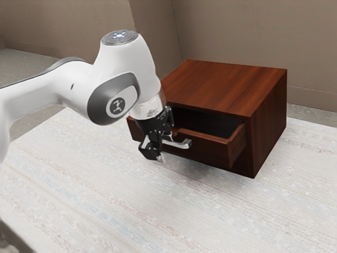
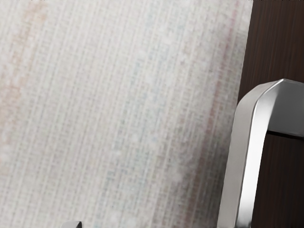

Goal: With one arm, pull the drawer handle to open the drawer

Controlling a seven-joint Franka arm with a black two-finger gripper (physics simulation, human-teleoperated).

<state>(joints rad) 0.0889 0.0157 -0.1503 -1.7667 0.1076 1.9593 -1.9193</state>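
Tool (image 1: 154, 148) at the silver handle (image 1: 180, 142) of the partly pulled-out drawer (image 1: 208, 147) on the counter (image 1: 158, 211) — grip state can't be told.

Drawer (image 1: 210, 150): reddish-brown wood, smooth, soft sheen.
Handle (image 2: 244, 156): polished silver metal, bright and glossy!
Table (image 1: 158, 211): pale woven-cloth look, matt.
Arm (image 1: 47, 105): glossy white plastic.

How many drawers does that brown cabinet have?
1: a wooden drawer with a silver metal handle, partly pulled out of the reddish-brown wooden cabinet. Other sides are hidden.
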